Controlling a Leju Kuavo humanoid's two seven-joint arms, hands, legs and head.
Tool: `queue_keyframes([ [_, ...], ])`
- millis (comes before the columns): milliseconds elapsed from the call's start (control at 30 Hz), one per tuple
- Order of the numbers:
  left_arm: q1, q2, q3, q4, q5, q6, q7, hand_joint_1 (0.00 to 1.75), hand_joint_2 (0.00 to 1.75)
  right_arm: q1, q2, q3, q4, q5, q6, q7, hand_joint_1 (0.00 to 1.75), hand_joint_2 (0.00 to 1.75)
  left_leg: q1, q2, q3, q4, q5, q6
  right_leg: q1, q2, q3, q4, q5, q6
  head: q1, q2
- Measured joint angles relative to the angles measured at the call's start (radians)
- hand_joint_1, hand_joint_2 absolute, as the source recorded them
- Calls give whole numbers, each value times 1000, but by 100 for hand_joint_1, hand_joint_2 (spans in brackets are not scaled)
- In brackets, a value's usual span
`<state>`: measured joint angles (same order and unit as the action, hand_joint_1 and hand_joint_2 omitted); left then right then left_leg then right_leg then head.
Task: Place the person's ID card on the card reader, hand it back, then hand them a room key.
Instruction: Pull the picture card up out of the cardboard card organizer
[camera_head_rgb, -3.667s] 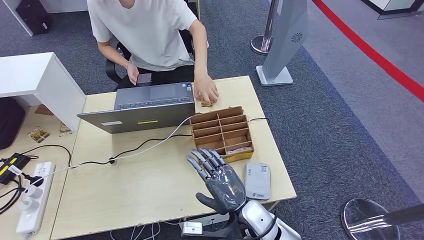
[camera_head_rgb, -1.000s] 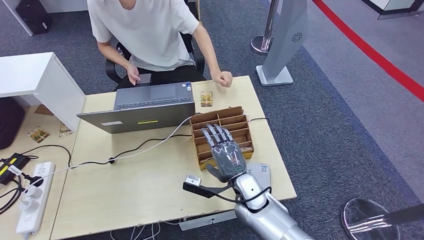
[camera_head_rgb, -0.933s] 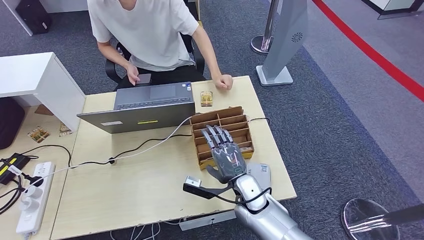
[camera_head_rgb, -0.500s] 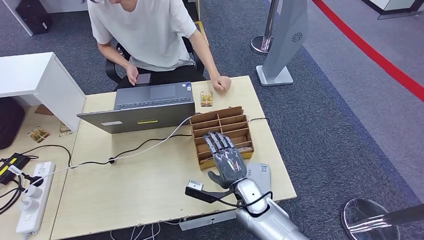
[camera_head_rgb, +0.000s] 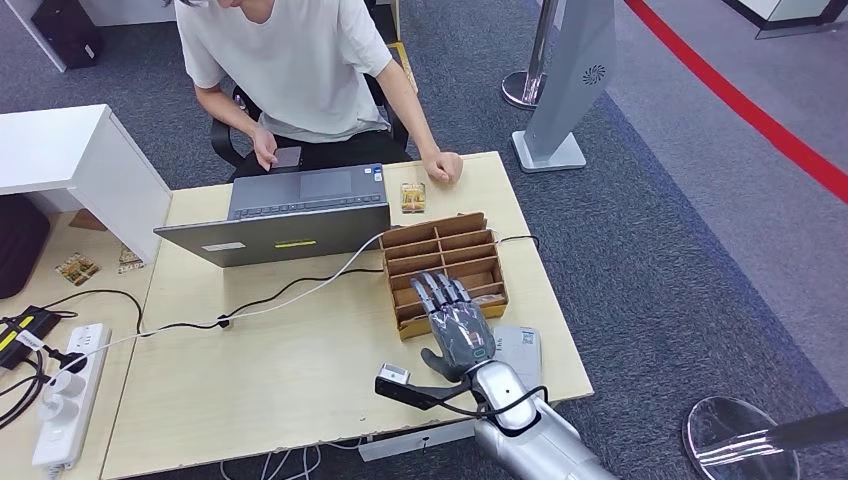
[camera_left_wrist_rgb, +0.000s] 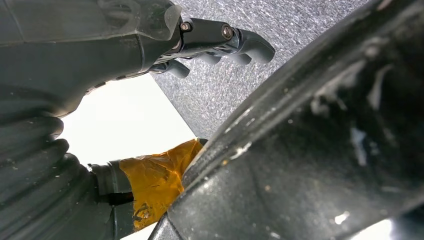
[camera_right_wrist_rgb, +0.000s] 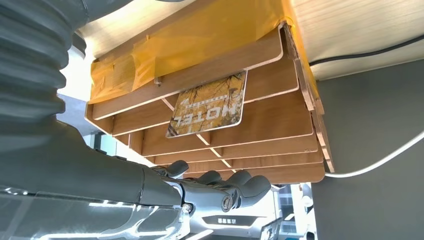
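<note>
1. The room key, a leaf-patterned card printed HOTEL (camera_right_wrist_rgb: 207, 105), lies in a slot of the brown wooden divider box (camera_head_rgb: 445, 265), close ahead of the right hand (camera_head_rgb: 458, 330) as the right wrist view shows it.
2. That right hand hovers over the near end of the box with fingers stretched out and apart, holding nothing; the grey card reader (camera_head_rgb: 517, 350) lies on the counter (camera_head_rgb: 250, 370) just beside it.
3. The left hand (camera_left_wrist_rgb: 220, 42) hangs beside the robot, fingers curled, nothing seen in them.
4. Farther off, a small patterned card (camera_head_rgb: 412, 197) rests on the counter near the person's fist (camera_head_rgb: 443, 166), so the ID step looks finished.
5. Judged step: fetching the key. Next, the fingers must dip into the slot and pinch that card's edge.
</note>
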<state>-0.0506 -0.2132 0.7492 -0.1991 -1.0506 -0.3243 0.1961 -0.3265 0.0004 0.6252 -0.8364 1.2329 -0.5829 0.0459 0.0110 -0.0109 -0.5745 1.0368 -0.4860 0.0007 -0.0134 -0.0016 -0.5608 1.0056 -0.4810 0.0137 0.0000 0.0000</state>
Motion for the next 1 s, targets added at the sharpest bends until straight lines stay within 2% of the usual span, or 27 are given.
queue_keyframes([
  [133, 0, 0, 0, 0, 0, 0, 0, 0, 175, -2, 1, 0, 3, 0, -2, -6, 175, 175, 0, 0, 0, 0, 0, 0, 0, 0, 0, 0, 0, 0, 0, 0],
  [533, 0, 0, 0, 0, 0, -1, -1, 0, 175, -4, 1, -1, -3, -50, 0, -39, 175, 175, 0, 0, 0, 0, 0, 0, 0, 0, 0, 0, 0, 0, 0, 0],
  [1000, 2, 10, 3, 0, 0, -29, -54, 0, 175, 9, -13, -50, -97, -128, 3, -67, 175, 175, 0, 0, 0, 0, 0, 0, 0, 0, 0, 0, 0, 0, 0, 0],
])
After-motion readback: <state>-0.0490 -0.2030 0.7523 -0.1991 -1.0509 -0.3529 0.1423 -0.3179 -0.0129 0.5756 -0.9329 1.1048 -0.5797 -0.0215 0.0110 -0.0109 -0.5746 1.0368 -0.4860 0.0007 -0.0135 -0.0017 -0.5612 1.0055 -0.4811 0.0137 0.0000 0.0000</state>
